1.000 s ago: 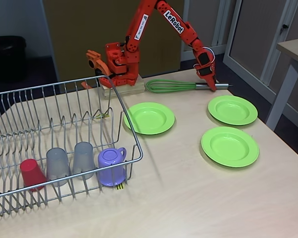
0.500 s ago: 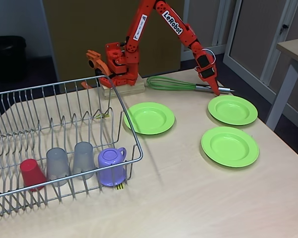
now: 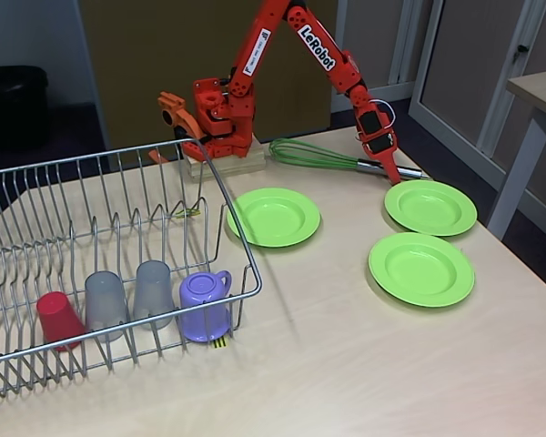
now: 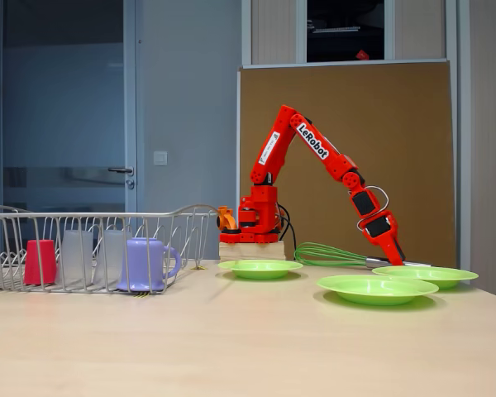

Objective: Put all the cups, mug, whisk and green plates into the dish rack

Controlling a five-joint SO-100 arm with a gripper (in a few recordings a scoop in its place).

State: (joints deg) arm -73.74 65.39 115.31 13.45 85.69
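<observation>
dish rack (image 3: 118, 191): left end cut off by edge | hand (image 3: 389, 167): grip on whisk (image 3: 314, 155) unclear

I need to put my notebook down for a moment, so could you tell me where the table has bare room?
The widest bare patch is the table's near side, in front of the dish rack and the nearest green plate. A narrower strip runs between the middle plate and the two right plates. The far right is crowded: the gripper, whisk and far plate cluster there.
</observation>
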